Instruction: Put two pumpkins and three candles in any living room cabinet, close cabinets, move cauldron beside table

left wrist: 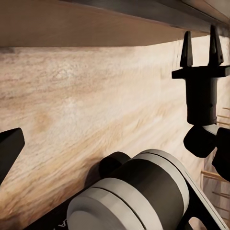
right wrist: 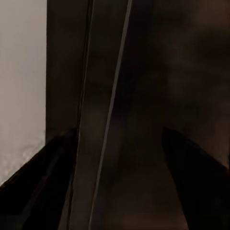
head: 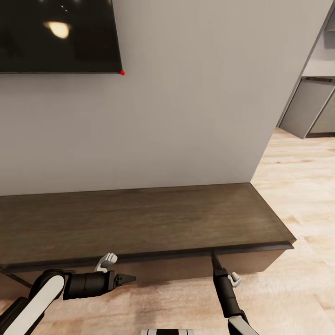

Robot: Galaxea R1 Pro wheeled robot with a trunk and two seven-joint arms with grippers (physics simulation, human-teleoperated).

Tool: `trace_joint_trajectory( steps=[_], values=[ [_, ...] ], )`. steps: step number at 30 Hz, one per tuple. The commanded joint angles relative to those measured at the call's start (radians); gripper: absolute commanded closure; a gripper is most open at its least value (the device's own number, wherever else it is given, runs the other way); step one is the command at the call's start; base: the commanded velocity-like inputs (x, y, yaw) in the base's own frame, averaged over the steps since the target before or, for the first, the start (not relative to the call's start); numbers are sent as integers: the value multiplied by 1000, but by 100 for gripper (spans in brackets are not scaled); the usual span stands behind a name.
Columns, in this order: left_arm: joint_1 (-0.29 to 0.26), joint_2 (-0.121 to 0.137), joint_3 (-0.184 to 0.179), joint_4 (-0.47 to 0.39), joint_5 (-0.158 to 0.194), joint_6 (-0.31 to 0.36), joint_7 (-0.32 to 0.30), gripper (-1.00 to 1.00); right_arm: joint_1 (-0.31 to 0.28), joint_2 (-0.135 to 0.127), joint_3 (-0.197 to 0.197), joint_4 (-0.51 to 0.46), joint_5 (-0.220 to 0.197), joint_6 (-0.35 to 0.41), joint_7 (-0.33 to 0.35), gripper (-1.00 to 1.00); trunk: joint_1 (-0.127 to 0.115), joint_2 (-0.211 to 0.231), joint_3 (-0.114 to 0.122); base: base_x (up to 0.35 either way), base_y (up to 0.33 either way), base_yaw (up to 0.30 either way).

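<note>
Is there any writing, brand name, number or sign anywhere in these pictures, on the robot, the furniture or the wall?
None can be read.
The screen on the wall is dark, with a lamp's reflection and a red dot at its corner.
The cabinet shows bare wood.
At the bottom edge of the left wrist view, pale marks on the arm are cut off and too small to read.

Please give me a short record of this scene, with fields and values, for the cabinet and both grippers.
cabinet: long dark brown wood unit against the wall, drawer fronts look shut
cabinet top: bare wood
right gripper: fingertips at the cabinet's front edge under the top, jaws apart in the right wrist view
left gripper: in front of the cabinet, pointing sideways toward the right arm, holds nothing
above cabinet: dark screen on the wall
floor: light wood
</note>
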Motion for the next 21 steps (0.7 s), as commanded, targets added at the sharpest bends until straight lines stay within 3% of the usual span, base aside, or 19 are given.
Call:
trace_joint_trajectory(
  steps=[1,21],
  values=[
    [-1,1,-1,0,-8,1,-9,-100,-1,-1,8,1,-9,-7,2,100,0,0,-1,0,0,0],
    [-1,1,-1,0,-8,1,-9,-100,-1,1,8,1,-8,-8,2,100,0,0,-1,0,0,0]
  ],
)
